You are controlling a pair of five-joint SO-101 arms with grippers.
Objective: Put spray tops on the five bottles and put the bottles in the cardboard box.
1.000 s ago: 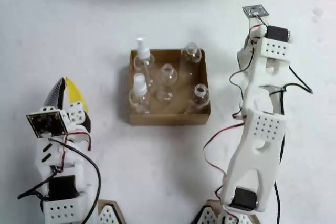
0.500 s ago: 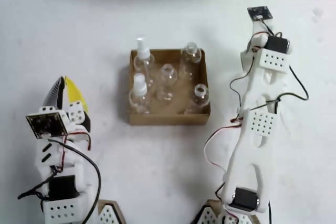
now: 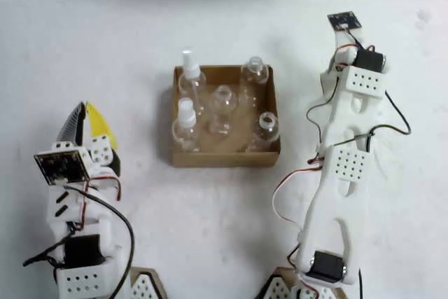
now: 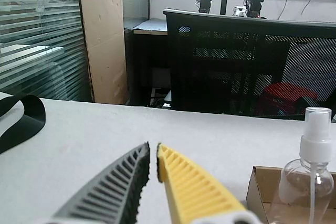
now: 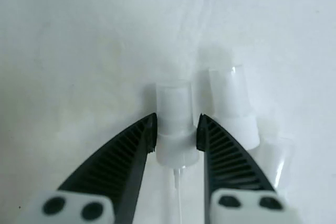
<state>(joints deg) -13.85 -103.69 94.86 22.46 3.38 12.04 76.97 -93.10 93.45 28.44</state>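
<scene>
bright even light, soft shadows, glare washing the table point(image 3: 105, 40).

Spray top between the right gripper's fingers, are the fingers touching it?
Touching. The right wrist view shows both fingers of the right gripper flush against the sides of the spray top, with no gap.

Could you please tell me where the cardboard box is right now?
In the high view, the cardboard box sits mid-table between the two arms, to the right of the left gripper.
</scene>
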